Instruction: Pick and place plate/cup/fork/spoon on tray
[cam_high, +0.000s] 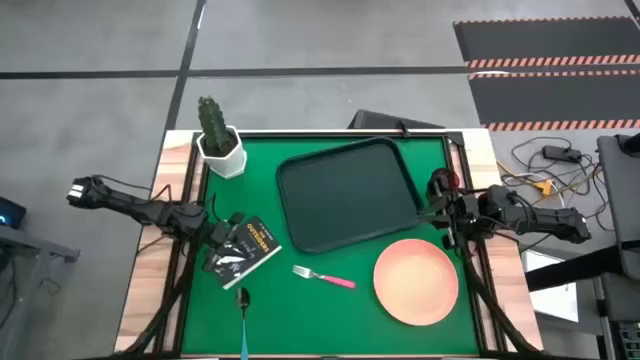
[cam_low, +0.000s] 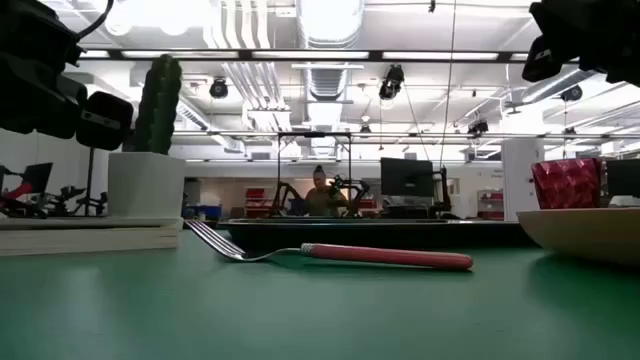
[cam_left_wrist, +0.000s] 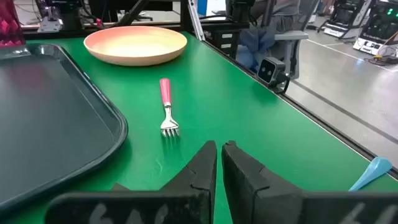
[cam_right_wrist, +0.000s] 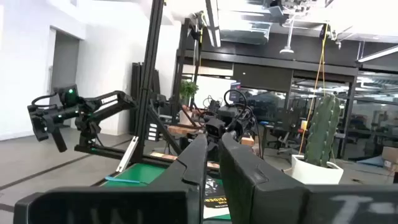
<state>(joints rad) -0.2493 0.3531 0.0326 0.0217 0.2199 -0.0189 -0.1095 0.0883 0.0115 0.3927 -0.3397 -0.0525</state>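
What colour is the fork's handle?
Pink; the fork shows it best in the left wrist view, lying on the green table beside the tray.

A robotics lab: exposed white ceiling ducts, dark computer monitors on far desks, another black robot arm on a stand, hazard-striped floor mats.

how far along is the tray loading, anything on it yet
Nothing looks done: the tray is bare. Nothing is in hand either; the left gripper is shut above the book, and the right gripper is shut at the table's right edge. Left to move: the plate, fork, spoon and the cup beside the tray.
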